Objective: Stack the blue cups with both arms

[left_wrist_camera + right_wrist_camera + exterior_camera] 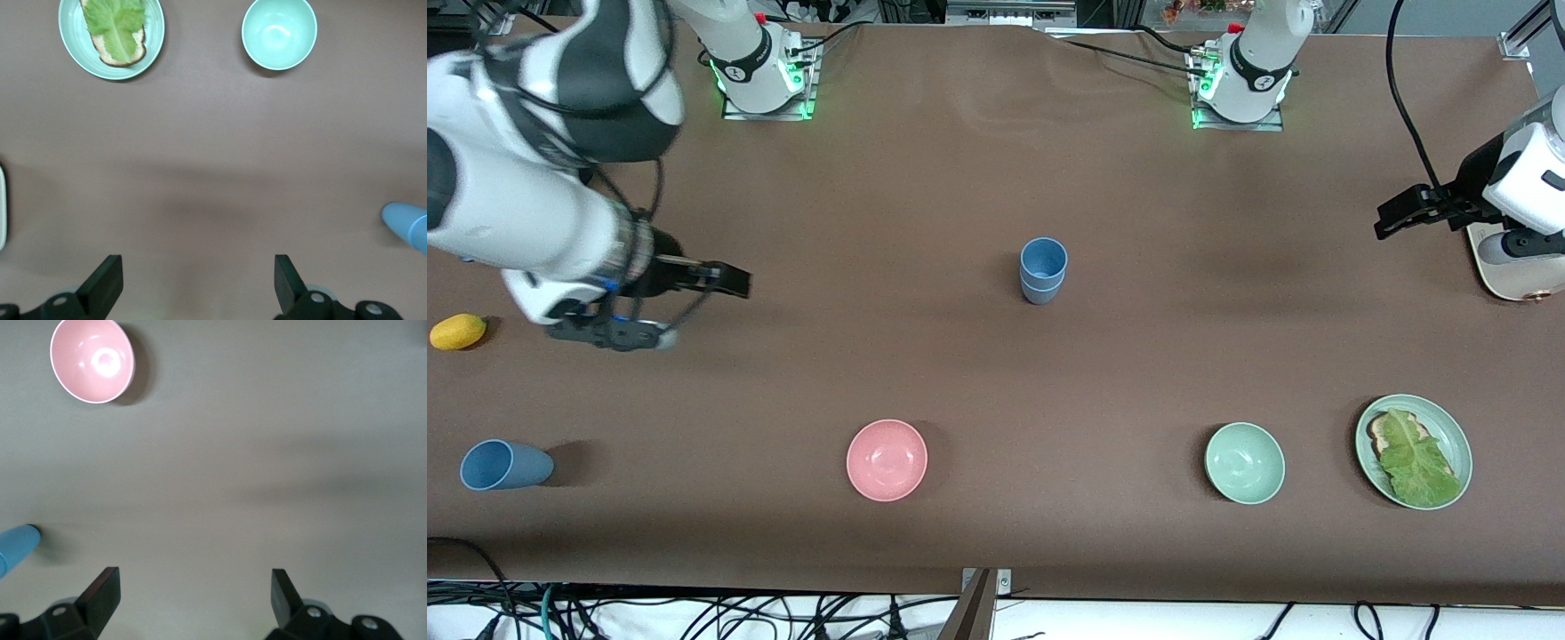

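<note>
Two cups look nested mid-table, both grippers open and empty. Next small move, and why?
Probably bring the right gripper over the lone blue cup. That cup stands upright at the right arm's end of the table, nearer the front camera than the stacked blue cups, and is closest to that gripper. The left gripper waits open at the other end, with nothing held.

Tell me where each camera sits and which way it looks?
Front view: high across the table, facing both arms; stacked blue cups mid-table.
Left wrist view: on the left arm, looking down past the open left gripper at the green bowl.
Right wrist view: on the right arm, past the open right gripper at the pink bowl.
Shared: both bowls also show in front.
</note>
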{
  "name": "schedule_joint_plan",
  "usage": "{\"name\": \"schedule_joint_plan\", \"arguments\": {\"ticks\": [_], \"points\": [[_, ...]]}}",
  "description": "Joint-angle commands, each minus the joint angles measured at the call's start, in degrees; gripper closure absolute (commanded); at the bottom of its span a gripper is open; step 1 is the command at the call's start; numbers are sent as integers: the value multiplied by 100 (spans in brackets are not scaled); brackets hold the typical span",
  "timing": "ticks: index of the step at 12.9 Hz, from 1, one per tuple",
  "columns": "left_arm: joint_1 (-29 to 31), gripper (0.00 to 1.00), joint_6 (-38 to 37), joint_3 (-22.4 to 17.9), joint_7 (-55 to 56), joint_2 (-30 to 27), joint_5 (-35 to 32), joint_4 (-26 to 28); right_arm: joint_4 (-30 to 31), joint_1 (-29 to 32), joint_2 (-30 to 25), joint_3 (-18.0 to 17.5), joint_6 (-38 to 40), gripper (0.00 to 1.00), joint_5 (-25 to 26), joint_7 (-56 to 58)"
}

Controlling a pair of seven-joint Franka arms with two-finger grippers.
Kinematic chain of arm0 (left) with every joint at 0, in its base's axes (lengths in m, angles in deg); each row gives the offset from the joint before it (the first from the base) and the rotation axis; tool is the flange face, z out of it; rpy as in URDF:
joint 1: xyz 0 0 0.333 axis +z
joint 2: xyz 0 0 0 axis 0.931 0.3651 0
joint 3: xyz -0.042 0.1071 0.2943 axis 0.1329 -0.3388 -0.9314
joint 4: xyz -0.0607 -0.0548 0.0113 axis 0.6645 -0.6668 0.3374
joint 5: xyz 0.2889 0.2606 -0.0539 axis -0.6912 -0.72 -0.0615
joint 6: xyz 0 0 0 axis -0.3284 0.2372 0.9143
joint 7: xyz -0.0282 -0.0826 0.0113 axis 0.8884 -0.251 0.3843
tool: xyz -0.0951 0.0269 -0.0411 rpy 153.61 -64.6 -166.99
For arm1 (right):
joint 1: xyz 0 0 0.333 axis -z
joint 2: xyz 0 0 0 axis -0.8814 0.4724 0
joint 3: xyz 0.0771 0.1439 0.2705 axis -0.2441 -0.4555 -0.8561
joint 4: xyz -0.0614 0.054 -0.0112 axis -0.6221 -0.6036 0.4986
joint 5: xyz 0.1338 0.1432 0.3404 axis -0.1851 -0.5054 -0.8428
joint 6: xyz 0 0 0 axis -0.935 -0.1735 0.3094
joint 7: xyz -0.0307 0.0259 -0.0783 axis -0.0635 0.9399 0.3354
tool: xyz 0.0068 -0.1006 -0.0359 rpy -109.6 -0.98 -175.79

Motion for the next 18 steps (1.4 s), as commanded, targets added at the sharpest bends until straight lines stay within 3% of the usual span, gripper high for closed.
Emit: {"name": "schedule_joint_plan", "arguments": {"ticks": [1,3,6,7,9,11,13,18], "points": [[57,0,56,-21,58,115,129,-148,297,403,-484,-130,228,0,181,230],[58,0,56,-30,-291,115,120,-113,525,1192,-835,-839,228,0,611,571],[-109,0,56,-267,-540,106,120,-86,1376,2450,-1503,-2132,-69,0,1157,644],[-144,0,56,-276,-531,106,120,-78,1692,2680,-1679,-2370,-210,0,1228,644],[-275,0,56,-389,-531,106,120,-86,1793,2779,-1760,-2461,-282,0,1255,644],[-636,0,56,-811,-540,98,112,-95,1696,2753,-1725,-2443,-238,0,1307,679],[-637,0,39,-804,-531,133,112,-139,1696,2735,-1716,-2478,-237,0,1614,723],[-619,0,12,-795,-531,133,112,-148,1617,2700,-1681,-2469,-281,0,1659,723]]}}
